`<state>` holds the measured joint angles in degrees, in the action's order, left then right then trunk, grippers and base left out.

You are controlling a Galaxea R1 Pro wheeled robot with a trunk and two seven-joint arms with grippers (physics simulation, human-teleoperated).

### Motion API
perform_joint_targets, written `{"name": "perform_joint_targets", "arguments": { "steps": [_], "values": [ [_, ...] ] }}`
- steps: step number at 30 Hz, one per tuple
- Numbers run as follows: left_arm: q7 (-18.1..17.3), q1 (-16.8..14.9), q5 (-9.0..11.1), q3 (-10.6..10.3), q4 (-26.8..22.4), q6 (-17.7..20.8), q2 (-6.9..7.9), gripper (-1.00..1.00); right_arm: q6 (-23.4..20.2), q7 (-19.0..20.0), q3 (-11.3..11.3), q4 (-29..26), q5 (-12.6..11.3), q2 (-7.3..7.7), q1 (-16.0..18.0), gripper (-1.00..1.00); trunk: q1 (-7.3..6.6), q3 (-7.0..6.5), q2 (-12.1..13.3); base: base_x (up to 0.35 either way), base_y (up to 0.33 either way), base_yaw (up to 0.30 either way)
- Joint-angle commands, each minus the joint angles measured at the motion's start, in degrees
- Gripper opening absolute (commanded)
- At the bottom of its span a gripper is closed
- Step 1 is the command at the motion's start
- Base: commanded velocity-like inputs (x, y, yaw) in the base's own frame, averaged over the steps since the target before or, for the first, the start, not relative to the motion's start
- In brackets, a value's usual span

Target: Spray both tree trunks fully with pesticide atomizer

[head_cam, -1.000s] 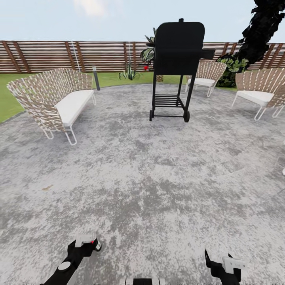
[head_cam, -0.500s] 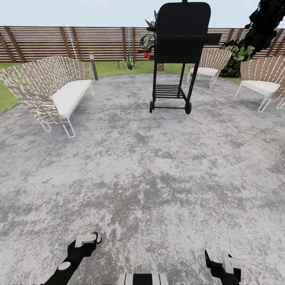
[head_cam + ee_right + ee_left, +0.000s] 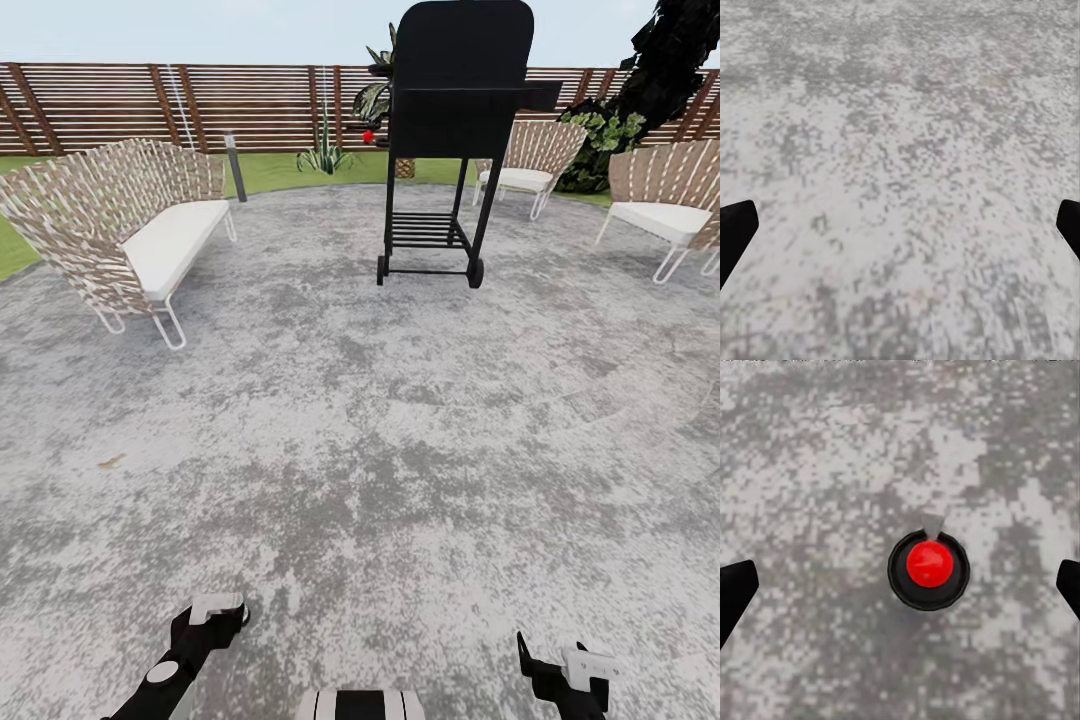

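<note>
- While the robot rolls over the grey patio floor (image 3: 360, 430), the head view has crept nearer the black grill (image 3: 455, 130) and the wicker sofa (image 3: 130, 235); the left claw (image 3: 215, 615) now hides the bottle's red spot, and the right claw (image 3: 560, 670) hangs low; I cannot tell from this view how wide either one stands.
- Left wrist view: the pesticide atomizer (image 3: 928, 570) stands on the floor straight below, seen top-down, centred between widely spread fingertips (image 3: 735, 592). A straight descent looks ready.
- Right wrist view: bare floor between wide fingertips (image 3: 735, 229), holding nothing.
</note>
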<state>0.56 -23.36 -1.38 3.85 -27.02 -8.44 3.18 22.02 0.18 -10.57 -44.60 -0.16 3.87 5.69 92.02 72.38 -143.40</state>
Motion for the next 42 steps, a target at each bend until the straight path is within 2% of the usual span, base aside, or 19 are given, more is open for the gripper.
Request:
{"name": "perform_joint_targets", "arguments": {
  "steps": [1,11,14,16,19,26,42],
  "values": [
    [0.1,0.0,-0.1,0.1,0.0,-0.2,-0.01,1.0,0.2,0.0,0.0,0.0,0.0,0.0,0.0,1.0,-0.01,0.04,0.0,0.116,-0.099,0.0],
    [0.1,0.0,-0.1,0.1,0.0,-0.3,-0.01,1.0,0.2,0.0,0.0,0.0,0.0,0.0,0.0,1.0,-0.01,0.06,0.0,0.048,-0.043,0.0],
    [0.0,0.0,-0.1,0.1,0.0,-0.3,-0.01,1.0,0.1,0.0,-0.1,0.0,0.0,0.0,0.0,1.0,0.02,0.47,0.0,0.0,0.0,0.0],
    [0.0,0.0,-0.1,0.1,0.1,-1.4,-0.01,1.0,0.2,0.0,-0.1,0.0,0.0,0.0,0.0,1.0,0.07,1.08,-0.1,0.0,0.0,0.0],
    [0.0,0.0,-0.2,0.1,0.2,-5.4,-0.01,1.0,0.1,0.0,-0.1,0.0,0.0,0.0,0.0,1.0,0.15,2.01,-0.1,0.0,0.0,0.0],
    [0.0,0.0,-0.2,0.1,0.2,-6.7,-0.01,1.0,0.2,0.0,0.0,0.0,0.0,0.0,0.0,1.0,0.17,2.5,-0.1,0.0,0.0,0.0],
    [0.0,0.0,-0.2,0.0,0.3,-6.8,-0.01,1.0,0.2,0.0,0.0,0.0,0.0,0.0,0.0,1.0,0.59,7.4,-0.3,0.0,0.0,0.0]
  ]
}}
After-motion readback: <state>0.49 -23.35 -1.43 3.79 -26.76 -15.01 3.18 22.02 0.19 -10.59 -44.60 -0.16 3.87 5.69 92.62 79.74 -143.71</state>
